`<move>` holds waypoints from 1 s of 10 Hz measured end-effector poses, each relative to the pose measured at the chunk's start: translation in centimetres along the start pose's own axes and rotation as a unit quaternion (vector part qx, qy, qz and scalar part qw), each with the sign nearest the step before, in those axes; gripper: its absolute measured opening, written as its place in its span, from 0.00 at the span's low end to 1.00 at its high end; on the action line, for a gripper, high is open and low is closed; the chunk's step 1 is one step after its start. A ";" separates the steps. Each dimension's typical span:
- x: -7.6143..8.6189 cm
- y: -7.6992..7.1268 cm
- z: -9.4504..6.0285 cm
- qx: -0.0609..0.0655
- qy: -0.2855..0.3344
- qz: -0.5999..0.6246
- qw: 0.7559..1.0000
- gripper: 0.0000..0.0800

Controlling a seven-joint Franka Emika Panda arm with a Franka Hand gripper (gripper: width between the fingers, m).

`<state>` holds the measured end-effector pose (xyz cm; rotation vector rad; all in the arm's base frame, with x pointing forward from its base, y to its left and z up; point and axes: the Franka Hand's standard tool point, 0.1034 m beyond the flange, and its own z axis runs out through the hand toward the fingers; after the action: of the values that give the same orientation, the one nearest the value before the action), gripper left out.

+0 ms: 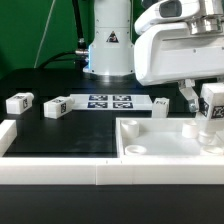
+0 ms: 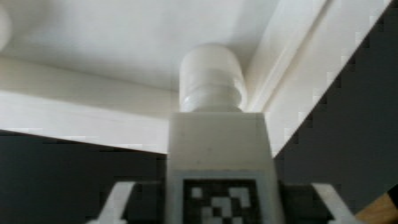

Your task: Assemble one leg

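My gripper (image 1: 208, 108) is shut on a leg (image 1: 214, 97), a stubby white block with a black-and-white tag. It holds the leg upright over the right near corner of the large white tray-like piece (image 1: 150, 143). The leg's round lower end (image 1: 205, 128) reaches down to the tray's corner. In the wrist view the leg (image 2: 222, 150) fills the middle between my fingers (image 2: 125, 200), and its cylindrical tip (image 2: 210, 80) points into the tray's corner (image 2: 294, 60). I cannot tell whether the tip touches.
Two loose legs (image 1: 18, 102) (image 1: 55, 105) lie at the exterior view's left on the black table. A third (image 1: 160, 103) lies beside the marker board (image 1: 110, 101). A white rail (image 1: 60, 172) borders the front and left. The robot base (image 1: 108, 45) stands behind.
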<state>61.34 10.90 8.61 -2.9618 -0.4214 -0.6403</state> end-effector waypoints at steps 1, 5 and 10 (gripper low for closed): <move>-0.1 0.0 0.4 0.001 -0.001 0.001 1.000 0.36; -0.5 -0.5 2.1 0.001 0.010 0.000 1.000 0.36; -0.6 -0.8 2.2 -0.006 0.042 -0.003 0.999 0.36</move>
<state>61.43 11.81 6.36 -2.9326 -0.4206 -0.7659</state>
